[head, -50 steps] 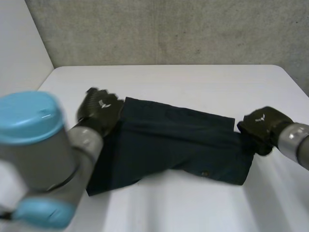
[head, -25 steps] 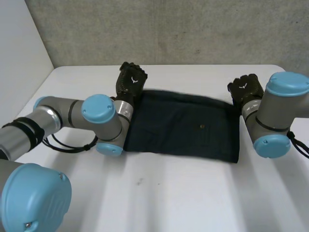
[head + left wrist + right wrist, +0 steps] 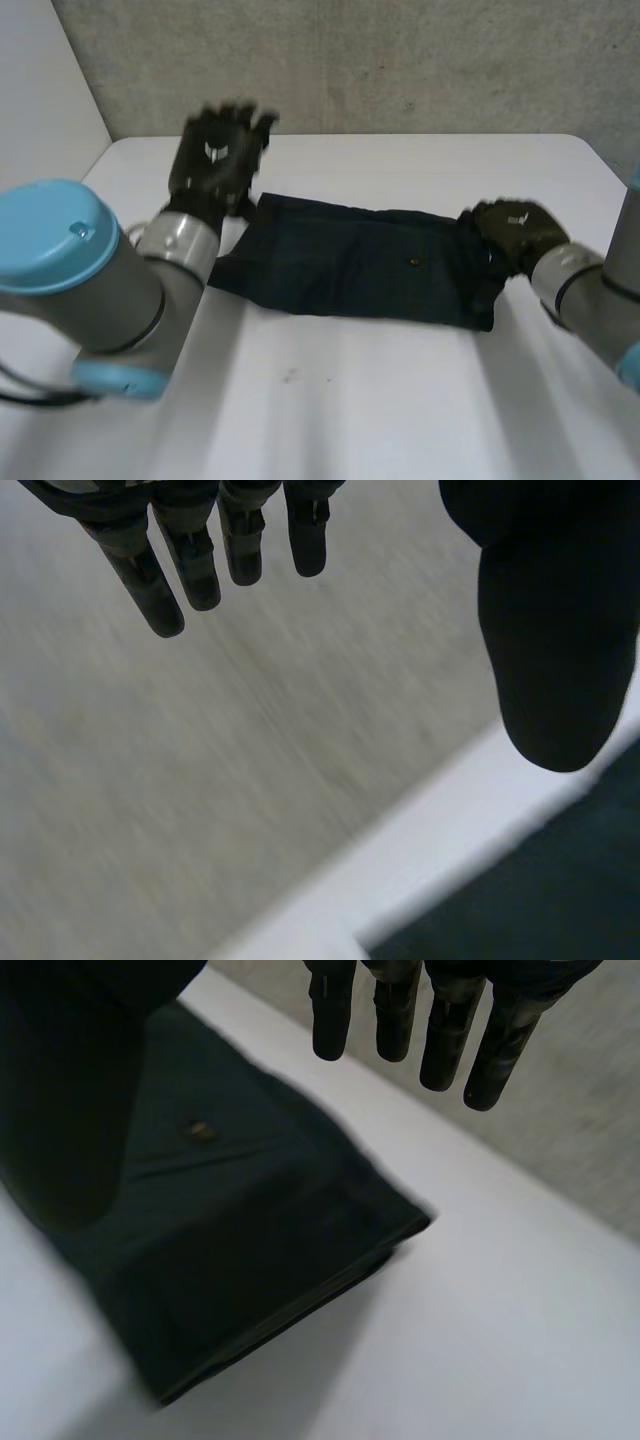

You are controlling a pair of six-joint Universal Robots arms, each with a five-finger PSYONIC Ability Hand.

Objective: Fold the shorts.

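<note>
from my seat i see the shorts (image 3: 360, 265) lying folded into a long dark band across the middle of the white table (image 3: 350, 400). they lie flat, their long edges running side to side, and a small metal stud (image 3: 414, 262) shows on the top layer towards the right end. the left robot hand (image 3: 218, 155) is raised off the table just beyond the far left corner of the shorts, its back to the head camera, fingers spread. in its own wrist view the fingers (image 3: 160, 590) are straight and stand well apart from the thumb (image 3: 555, 660), with nothing between them but the grey wall (image 3: 200, 780) and a strip of table. one dark corner of the shorts lies below the thumb (apart from it, as far as i can see). the right robot hand (image 3: 515, 232) is over the right end of the shorts, at the short edge. its wrist view shows straight fingers (image 3: 395, 1010) held clear of the thumb (image 3: 70, 1110) and gripping nothing, while the folded end of the shorts lies under the palm, its stacked layers showing along the edge. whether that palm touches the cloth i cannot tell.
</note>
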